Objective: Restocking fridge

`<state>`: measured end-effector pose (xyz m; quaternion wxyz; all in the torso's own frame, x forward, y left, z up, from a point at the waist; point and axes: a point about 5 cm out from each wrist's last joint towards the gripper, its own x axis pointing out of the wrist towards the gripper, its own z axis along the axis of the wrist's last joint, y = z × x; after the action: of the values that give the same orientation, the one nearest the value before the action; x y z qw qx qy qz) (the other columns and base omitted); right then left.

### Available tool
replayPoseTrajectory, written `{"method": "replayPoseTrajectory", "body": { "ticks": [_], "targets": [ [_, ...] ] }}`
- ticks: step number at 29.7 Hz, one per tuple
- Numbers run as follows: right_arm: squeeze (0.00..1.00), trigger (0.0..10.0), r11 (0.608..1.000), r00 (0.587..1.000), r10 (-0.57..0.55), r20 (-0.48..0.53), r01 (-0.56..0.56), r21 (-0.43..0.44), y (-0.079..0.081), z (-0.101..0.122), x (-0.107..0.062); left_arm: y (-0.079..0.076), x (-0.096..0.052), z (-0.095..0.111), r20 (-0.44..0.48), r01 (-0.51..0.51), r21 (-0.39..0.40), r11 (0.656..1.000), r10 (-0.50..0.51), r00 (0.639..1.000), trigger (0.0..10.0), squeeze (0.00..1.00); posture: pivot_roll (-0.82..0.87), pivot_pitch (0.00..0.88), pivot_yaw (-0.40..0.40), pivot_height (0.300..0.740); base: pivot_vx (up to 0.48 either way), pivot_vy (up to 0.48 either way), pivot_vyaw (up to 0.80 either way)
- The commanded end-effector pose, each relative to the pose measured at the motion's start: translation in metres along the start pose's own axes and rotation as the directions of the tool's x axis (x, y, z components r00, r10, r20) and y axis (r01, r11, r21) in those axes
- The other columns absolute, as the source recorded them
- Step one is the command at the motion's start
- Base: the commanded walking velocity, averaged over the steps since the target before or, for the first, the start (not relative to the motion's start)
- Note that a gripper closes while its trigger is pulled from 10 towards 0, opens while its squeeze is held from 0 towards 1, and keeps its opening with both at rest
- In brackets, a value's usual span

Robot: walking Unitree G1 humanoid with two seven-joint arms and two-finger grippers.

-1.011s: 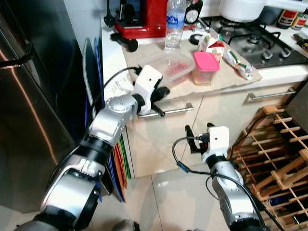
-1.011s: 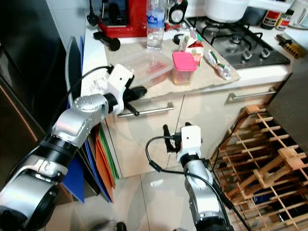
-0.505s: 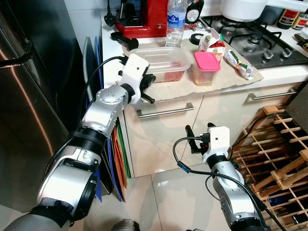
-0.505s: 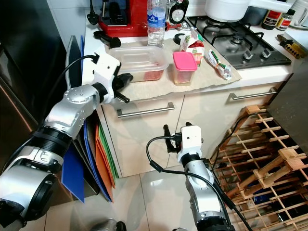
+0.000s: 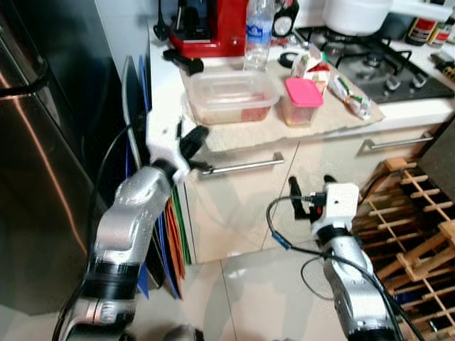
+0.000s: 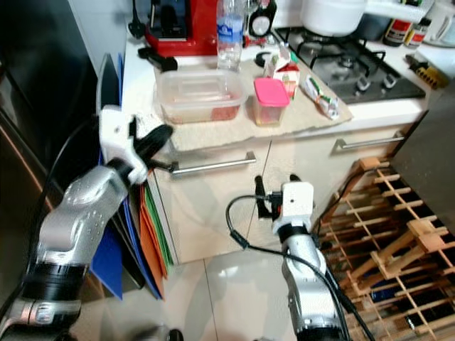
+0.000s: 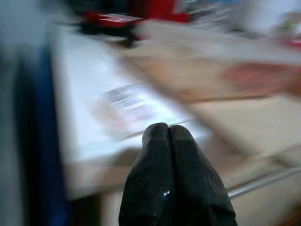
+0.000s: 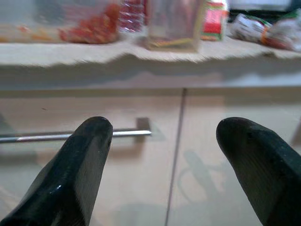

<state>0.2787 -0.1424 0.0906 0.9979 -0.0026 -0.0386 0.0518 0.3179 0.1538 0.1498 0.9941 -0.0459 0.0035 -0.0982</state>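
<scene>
While food waits on counter (image 5: 165, 99), clear container (image 5: 229, 96) sits beside pink-lidded tub (image 5: 301, 100), ready for fridge (image 5: 35, 177); left gripper (image 5: 190, 144) at counter edge, fingers pressed together, empty; right gripper (image 5: 311, 193) before drawer, fingers spread

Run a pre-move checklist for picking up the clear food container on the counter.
1. Clear container upright on the counter mat, lid on: ok.
2. Left gripper open for a grasp: not ok, fingers shut together.
3. Left gripper at the container: not ok, it is at the counter's front edge, short of it.
4. Right gripper open: ok, low before the drawer fronts.
5. Pink-lidded tub apart from the container: ok, small gap.
</scene>
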Motion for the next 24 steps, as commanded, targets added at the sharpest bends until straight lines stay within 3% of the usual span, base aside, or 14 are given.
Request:
{"method": "replayPoseTrajectory", "body": {
  "ticks": [1, 3, 5, 6, 9, 12, 18, 24],
  "targets": [
    [0.00, 10.0, 1.000, 1.000, 0.009, 0.018, -0.009, -0.006, 0.002, 0.005, 0.005, 0.012, -0.003, -0.007, -0.014, -0.100, 0.044, 0.994, 0.101, 0.995, 10.0, 0.00, 0.13, 0.000, -0.019, 0.740, 0.000, 0.000, 0.00],
    [0.00, 10.0, 1.000, 0.999, 0.000, 0.054, 0.001, -0.028, 0.001, 0.012, 0.009, 0.029, -0.014, -0.005, 0.031, -0.220, 0.099, 0.970, 0.218, 0.975, 10.0, 0.00, 0.13, 0.000, -0.023, 0.740, 0.000, 0.000, 0.00],
    [0.00, 10.0, 0.999, 0.998, -0.007, 0.065, 0.010, -0.036, 0.000, 0.015, 0.009, 0.032, -0.017, -0.003, 0.047, -0.247, 0.144, 0.958, 0.243, 0.969, 10.0, 0.00, 0.13, 0.000, -0.023, 0.740, 0.000, 0.000, 0.00],
    [0.00, 10.0, 0.999, 0.997, -0.015, 0.072, 0.018, -0.040, -0.001, 0.016, 0.008, 0.032, -0.020, 0.000, 0.071, -0.234, 0.140, 0.962, 0.226, 0.972, 10.0, 1.00, 0.13, 0.000, -0.025, 0.740, 0.000, 0.000, 0.00],
    [0.00, 10.0, 0.997, 0.993, -0.041, 0.114, 0.048, -0.065, -0.005, 0.022, 0.005, 0.031, -0.030, 0.007, 0.116, -0.227, 0.138, 0.964, 0.212, 0.970, 10.0, 1.00, 0.13, 0.000, -0.022, 0.740, 0.000, 0.000, 0.00],
    [0.00, 10.0, 0.996, 0.992, -0.049, 0.113, 0.057, -0.069, -0.005, 0.021, 0.001, 0.029, -0.035, 0.001, 0.093, -0.202, 0.118, 0.972, 0.191, 0.977, 10.0, 1.00, 0.14, 0.000, -0.019, 0.740, 0.000, 0.000, 0.00],
    [0.00, 10.0, 0.996, 0.994, -0.068, 0.082, 0.072, -0.047, -0.004, 0.013, -0.001, 0.020, -0.024, -0.014, 0.048, -0.205, 0.161, 0.965, 0.200, 0.979, 10.0, 1.00, 0.14, 0.000, -0.020, 0.740, 0.000, 0.000, 0.00],
    [0.00, 10.0, 0.995, 0.994, -0.079, 0.079, 0.084, -0.059, -0.005, 0.014, -0.001, 0.013, -0.018, -0.005, 0.087, -0.213, 0.170, 0.962, 0.200, 0.976, 10.0, 1.00, 0.12, 0.000, -0.019, 0.740, 0.000, 0.000, 0.00]
  ]
}}
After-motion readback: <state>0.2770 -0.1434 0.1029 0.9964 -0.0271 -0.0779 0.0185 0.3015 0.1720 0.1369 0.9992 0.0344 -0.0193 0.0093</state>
